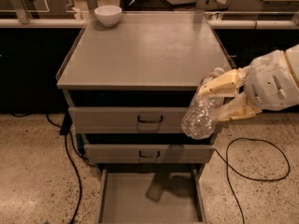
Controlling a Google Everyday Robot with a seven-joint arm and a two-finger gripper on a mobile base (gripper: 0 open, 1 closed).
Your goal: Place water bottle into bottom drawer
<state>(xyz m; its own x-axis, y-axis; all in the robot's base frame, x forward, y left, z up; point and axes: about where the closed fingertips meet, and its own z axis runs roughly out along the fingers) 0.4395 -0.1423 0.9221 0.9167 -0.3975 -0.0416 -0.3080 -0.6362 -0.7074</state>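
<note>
1 white bowl [108,15] sits at the back-left corner of the grey cabinet [145,50]. Under 2 closed drawers, the bottom drawer [126,204] stands pulled open. Further right, the water bottle [201,115] hangs tilted beside the cabinet's front-right corner, clamped between the jaws of the gripper [211,104].

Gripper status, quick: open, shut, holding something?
Gripper: shut on the water bottle, at the right front corner of the cabinet.
</note>
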